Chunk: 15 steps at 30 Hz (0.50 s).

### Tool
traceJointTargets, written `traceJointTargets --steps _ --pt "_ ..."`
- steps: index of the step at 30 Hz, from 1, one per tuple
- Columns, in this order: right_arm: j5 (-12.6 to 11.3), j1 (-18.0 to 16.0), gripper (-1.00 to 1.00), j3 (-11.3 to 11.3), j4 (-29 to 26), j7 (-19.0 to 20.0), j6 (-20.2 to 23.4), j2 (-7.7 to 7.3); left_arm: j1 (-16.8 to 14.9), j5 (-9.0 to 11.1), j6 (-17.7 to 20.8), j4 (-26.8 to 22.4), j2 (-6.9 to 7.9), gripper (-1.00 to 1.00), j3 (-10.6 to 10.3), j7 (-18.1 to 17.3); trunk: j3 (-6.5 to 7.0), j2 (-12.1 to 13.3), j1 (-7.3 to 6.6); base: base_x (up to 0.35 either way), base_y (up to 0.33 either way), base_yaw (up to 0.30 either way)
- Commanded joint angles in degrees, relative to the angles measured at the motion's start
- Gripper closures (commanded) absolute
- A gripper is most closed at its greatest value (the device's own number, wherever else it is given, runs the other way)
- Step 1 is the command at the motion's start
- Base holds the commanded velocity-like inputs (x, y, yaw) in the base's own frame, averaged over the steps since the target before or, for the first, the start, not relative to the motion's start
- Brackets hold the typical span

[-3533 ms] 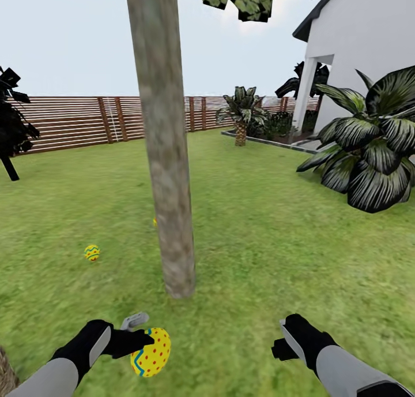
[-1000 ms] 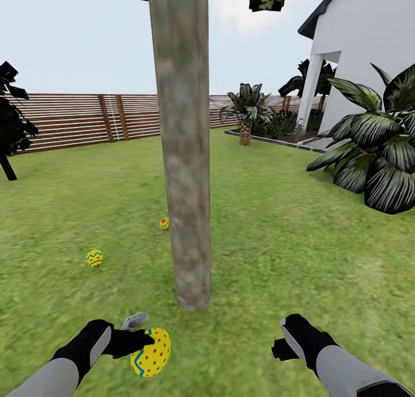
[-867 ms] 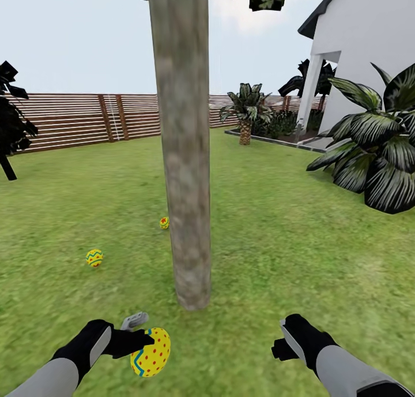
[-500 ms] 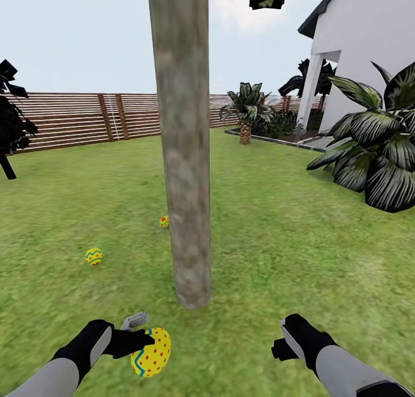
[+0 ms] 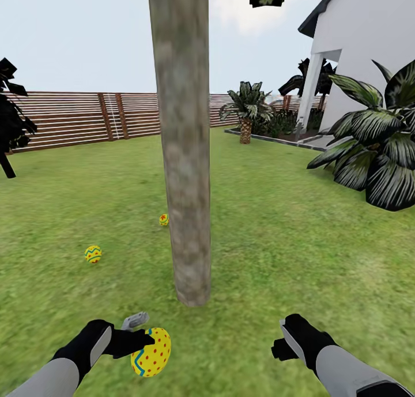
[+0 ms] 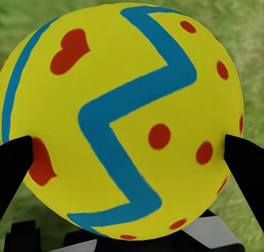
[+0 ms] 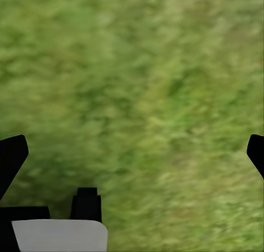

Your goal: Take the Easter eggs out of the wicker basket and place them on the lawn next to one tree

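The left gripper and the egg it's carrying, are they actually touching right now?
Touching. In the left wrist view the egg sits between the left gripper, both dark fingers pressed against its sides with no gap.

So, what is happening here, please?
The robot stands on the green lawn in front of a tall tree with a bare grey-brown trunk. Its left gripper holds a yellow Easter egg with red dots and a blue zigzag above the grass near the trunk's base. Two more patterned yellow eggs lie on the grass, one farther out, one farther still, behind the trunk. The right gripper is open and holds nothing.
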Motion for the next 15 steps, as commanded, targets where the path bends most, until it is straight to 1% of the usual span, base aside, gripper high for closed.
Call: traceJointTargets --steps 1,15 --pt "-0.59 -0.02 -1.0 0.38 -0.11 -0.37 0.28 -0.03 -0.02 0.29 0.48 -0.05 -0.02 1.0 0.3 -0.03 -0.24 -0.45 0.22 0.0 0.0 0.0" --pt "-0.59 -0.02 -1.0 0.38 -0.11 -0.37 0.28 -0.09 -0.02 0.35 0.45 -0.05 -0.2 1.0 0.22 -0.03 -2.75 -6.06 3.3 0.0 0.0 0.0"
